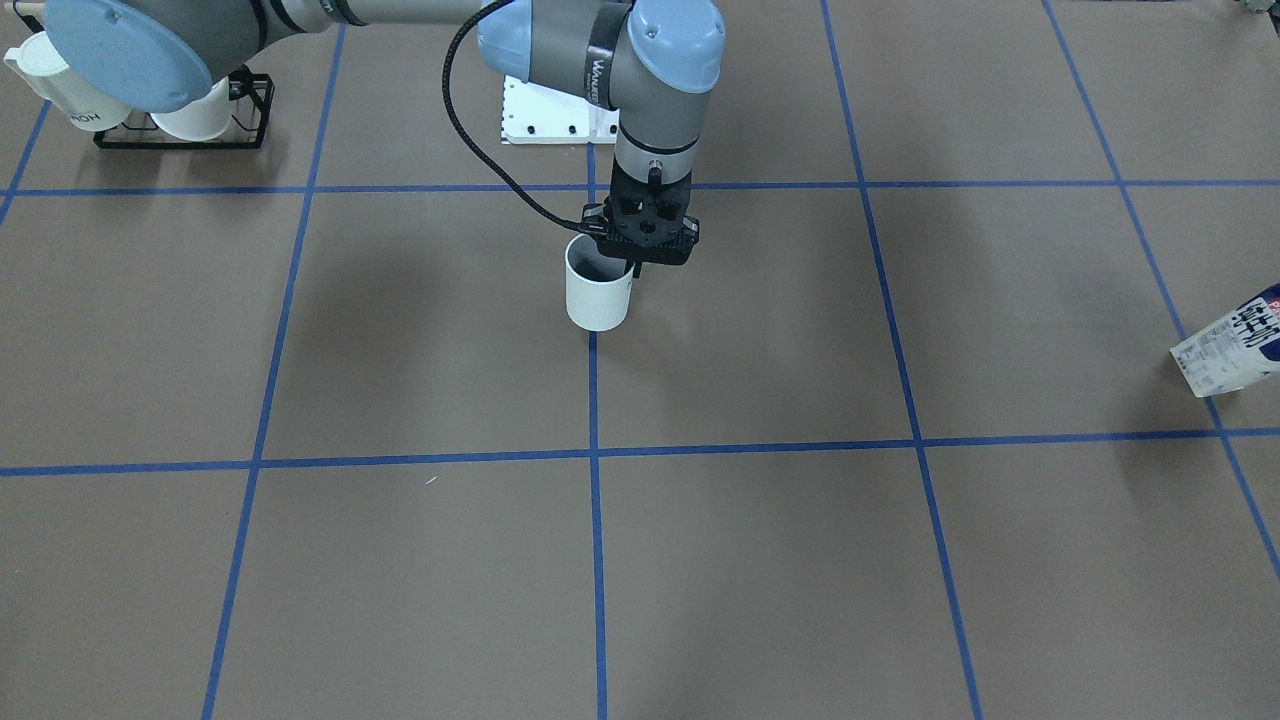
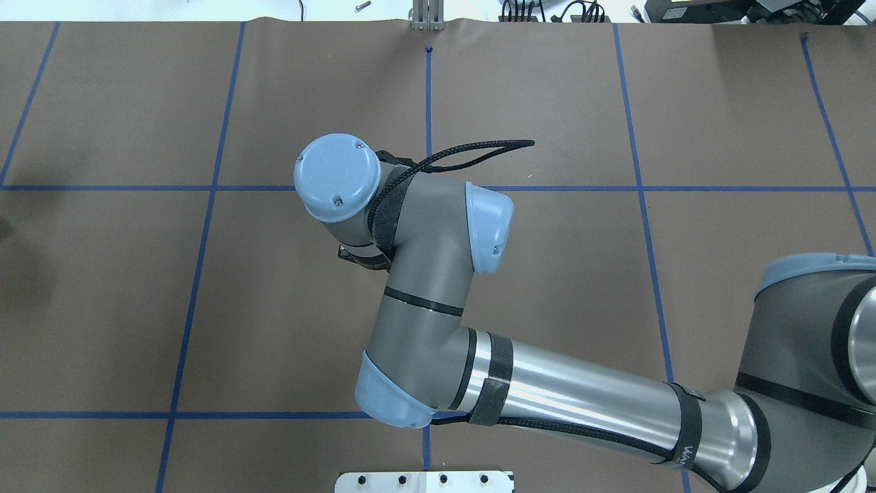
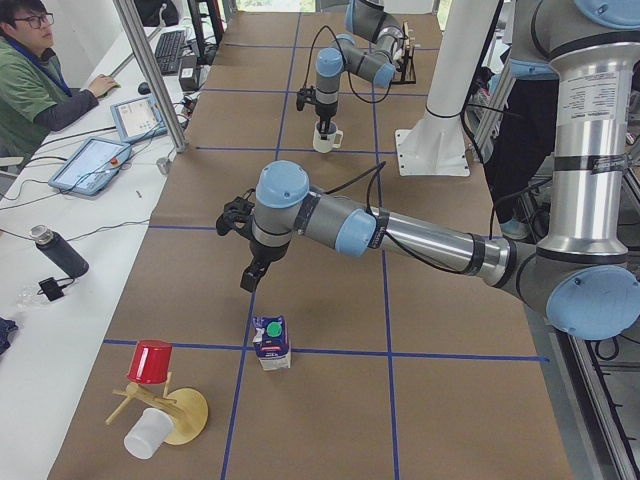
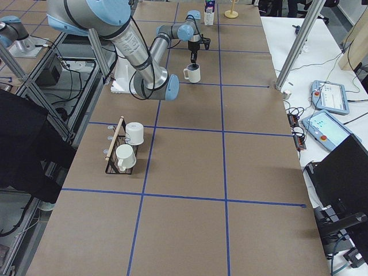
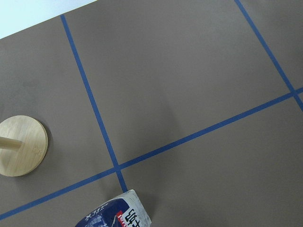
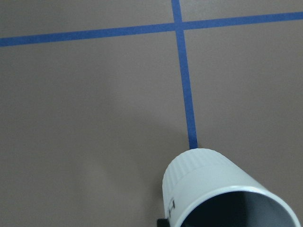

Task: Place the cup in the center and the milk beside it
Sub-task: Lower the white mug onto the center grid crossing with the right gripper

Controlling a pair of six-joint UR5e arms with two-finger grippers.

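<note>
The cup (image 1: 598, 292), a small plain white mug with a dark inside, is held upright just above the middle blue tape line of the brown gridded surface (image 1: 720, 330). My right gripper (image 1: 632, 268) is at its rim, one finger inside, shut on the wall. The cup fills the bottom of the right wrist view (image 6: 222, 189). In the overhead view my right arm (image 2: 424, 274) hides it. The milk (image 3: 270, 342), a navy-topped carton with a green cap, stands far off near my left end, also at the front view's right edge (image 1: 1232, 345). My left gripper (image 3: 247, 283) hangs just above and behind it; I cannot tell its state.
A black rack (image 1: 185, 130) with white cups stands at my right end, also in the right side view (image 4: 122, 148). A wooden stand with a red cup (image 3: 150, 362) is near the milk; its round base (image 5: 21, 146) shows. An operator (image 3: 30, 75) sits at a side desk.
</note>
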